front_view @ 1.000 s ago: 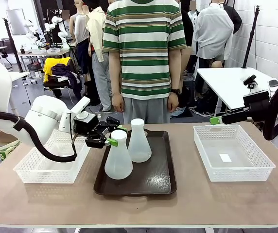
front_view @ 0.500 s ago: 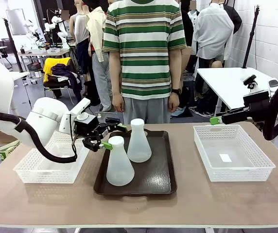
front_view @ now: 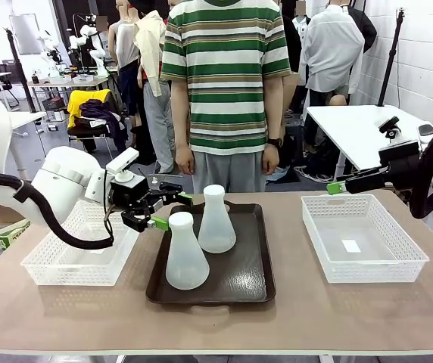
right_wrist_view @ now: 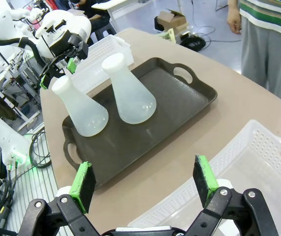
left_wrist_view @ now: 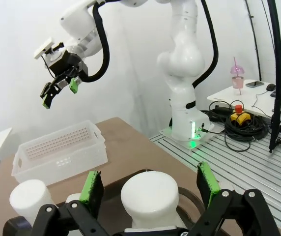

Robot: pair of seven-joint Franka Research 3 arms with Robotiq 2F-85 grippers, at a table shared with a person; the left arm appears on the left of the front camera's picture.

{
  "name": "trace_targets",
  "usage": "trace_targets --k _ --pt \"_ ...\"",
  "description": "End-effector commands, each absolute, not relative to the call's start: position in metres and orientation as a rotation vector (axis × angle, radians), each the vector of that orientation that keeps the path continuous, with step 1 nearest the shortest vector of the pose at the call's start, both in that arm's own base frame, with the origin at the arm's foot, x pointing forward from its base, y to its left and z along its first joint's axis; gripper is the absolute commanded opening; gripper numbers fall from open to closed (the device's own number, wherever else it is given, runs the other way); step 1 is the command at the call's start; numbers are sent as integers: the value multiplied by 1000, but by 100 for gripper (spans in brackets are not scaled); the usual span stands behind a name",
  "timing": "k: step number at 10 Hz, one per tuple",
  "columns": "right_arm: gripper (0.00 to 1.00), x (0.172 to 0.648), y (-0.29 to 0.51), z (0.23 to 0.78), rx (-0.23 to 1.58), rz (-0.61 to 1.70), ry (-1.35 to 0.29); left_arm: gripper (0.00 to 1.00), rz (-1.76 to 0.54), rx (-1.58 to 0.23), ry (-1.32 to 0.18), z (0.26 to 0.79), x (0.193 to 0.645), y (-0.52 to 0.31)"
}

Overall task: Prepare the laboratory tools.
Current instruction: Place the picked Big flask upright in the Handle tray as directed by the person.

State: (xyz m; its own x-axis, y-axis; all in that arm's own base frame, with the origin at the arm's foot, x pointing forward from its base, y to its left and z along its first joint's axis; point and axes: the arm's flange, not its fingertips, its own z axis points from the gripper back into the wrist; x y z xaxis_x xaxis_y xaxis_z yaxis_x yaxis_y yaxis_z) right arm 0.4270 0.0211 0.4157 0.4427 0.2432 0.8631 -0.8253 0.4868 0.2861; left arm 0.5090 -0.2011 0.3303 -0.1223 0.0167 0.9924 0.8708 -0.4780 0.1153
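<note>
Both flasks stand on the dark tray [front_view: 256, 281]. The left gripper [front_view: 165, 211] has its fingers spread just beside the near flask's [front_view: 184, 255] neck, apparently not touching. The flask looks light, stiff and slick; the neck suits gripping. The right gripper [right_wrist_view: 145, 184] hangs spread, well apart from the far flask [front_view: 216, 221].

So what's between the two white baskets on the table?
In the front view, a dark brown rectangular tray holding two frosted white conical flasks, then bare table.
</note>
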Motion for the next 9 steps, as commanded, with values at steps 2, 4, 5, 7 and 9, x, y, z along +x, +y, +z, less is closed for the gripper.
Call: trace_targets --k 2,4,5,7,9 --pt "100 426 22 415 798 758 -861 100 -1674 -1496 -1012 330 509 -201" --pt "100 426 22 415 798 758 -861 100 -1674 -1496 -1012 330 509 -201" --pt "100 426 22 415 798 758 -861 100 -1674 -1496 -1012 330 509 -201" --pt "100 426 22 415 798 758 -861 100 -1674 -1496 -1012 330 509 -201" --pt "100 426 22 415 798 758 -861 100 -1674 -1496 -1012 330 509 -201"
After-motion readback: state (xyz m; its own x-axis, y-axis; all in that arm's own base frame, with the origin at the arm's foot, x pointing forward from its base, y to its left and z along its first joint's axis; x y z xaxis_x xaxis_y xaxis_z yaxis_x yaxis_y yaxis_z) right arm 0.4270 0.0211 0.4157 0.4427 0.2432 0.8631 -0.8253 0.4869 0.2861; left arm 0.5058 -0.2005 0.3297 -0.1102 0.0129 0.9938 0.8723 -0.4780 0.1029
